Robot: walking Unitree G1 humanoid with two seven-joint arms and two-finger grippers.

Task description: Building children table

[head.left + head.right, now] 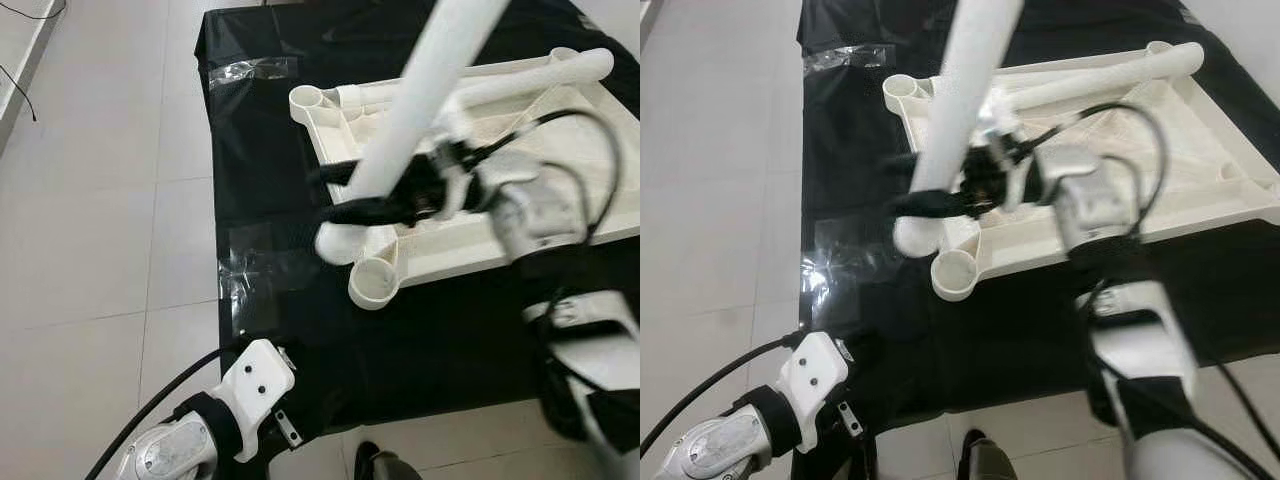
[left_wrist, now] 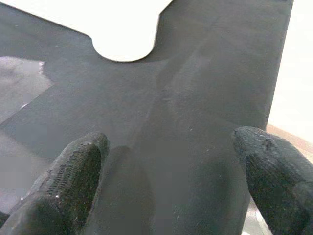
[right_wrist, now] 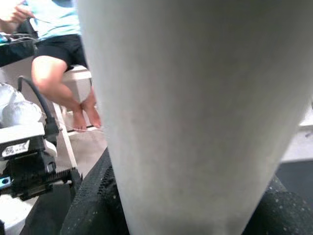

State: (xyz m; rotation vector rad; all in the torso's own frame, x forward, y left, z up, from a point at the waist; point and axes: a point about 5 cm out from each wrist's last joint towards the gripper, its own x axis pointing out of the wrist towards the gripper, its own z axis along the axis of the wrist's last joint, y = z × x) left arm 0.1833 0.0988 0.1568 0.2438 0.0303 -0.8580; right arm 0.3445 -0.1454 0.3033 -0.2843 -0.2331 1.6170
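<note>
Right gripper (image 1: 385,205) clamped on a white table leg (image 1: 425,90), black fingers (image 3: 93,205) pressed to either side of the tube near its lower end. Leg tilted, its upper end running out of the head view's top, its lower end (image 1: 335,243) hanging just above the near-left corner socket (image 1: 373,283) of the tabletop (image 1: 460,235); contact with the socket cannot be told. Tabletop lies upside down on a black cloth (image 1: 270,170), a second leg (image 1: 540,75) resting across its far side, another socket (image 1: 305,100) at the far-left corner. Left gripper (image 2: 171,176) low by the cloth's near edge, fingers (image 2: 73,176) spread wide apart over bare cloth, holding nothing. Clear tape patches (image 1: 245,280) on the cloth. Pale tiled floor (image 1: 100,200) beside. In the right wrist view, a seated person's bare legs (image 3: 58,83) in the background.
</note>
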